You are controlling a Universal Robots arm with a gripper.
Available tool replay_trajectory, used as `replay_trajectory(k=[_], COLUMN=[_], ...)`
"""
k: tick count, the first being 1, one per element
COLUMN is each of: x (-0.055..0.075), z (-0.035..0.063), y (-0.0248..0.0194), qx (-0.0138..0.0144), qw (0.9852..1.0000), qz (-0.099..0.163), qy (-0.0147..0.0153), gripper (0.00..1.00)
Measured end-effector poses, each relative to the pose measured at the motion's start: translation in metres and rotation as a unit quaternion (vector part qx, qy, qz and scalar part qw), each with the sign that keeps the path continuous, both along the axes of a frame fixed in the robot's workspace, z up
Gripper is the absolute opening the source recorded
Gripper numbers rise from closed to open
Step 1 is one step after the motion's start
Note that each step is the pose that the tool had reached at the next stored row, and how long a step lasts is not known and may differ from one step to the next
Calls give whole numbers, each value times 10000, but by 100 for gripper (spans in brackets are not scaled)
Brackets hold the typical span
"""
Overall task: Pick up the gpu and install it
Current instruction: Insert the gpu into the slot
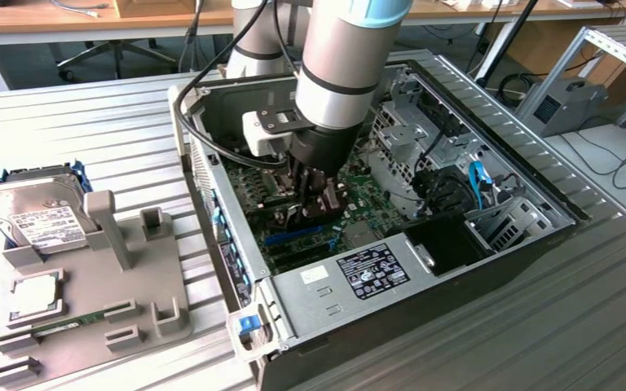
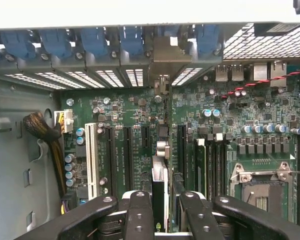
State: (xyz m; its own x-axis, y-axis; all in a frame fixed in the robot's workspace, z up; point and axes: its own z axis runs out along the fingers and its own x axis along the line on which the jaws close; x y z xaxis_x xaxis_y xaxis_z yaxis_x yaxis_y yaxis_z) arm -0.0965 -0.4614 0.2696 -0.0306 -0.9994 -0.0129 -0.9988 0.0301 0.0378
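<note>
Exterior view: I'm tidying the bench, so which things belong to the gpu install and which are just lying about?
In the job: gpu held in the claw, motherboard, computer case.
Lying about: hard drive, RAM stick, silver chip, grey holder.

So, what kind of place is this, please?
Probably a robotics lab or workshop bench for PC assembly: an open computer case on a ribbed metal table, a grey parts fixture holding a hard drive, and desks behind.

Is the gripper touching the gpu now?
Touching. In the wrist view, the gripper fingers clamp the gpu edge-on above the motherboard.
</note>
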Motion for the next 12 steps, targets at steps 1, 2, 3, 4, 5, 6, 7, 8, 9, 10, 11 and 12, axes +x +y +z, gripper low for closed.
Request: replay_trajectory(k=[1,2,3,4,5,6,7,8,9,10,11,12], x=[0,0,0,0,0,0,0,0,0,0,0,0], z=[-2,-3,-4,-5,-5,-6,-10,-14,-17,-21,-24,-27], y=[0,0,0,0,0,0,1,1,2,4,6,7], qx=[-1,-1,-1,0,-1,-4,-11,-15,-21,-26,-29,-31], qw=[10000,10000,10000,10000,10000,10000,10000,10000,10000,10000,10000,10000], qz=[0,0,0,0,1,2,7,9,13,16,24,34], qy=[0,0,0,0,0,0,-1,-1,0,0,0,-1], gripper=[26,26,26,26,26,26,26,26,26,26,26,26])
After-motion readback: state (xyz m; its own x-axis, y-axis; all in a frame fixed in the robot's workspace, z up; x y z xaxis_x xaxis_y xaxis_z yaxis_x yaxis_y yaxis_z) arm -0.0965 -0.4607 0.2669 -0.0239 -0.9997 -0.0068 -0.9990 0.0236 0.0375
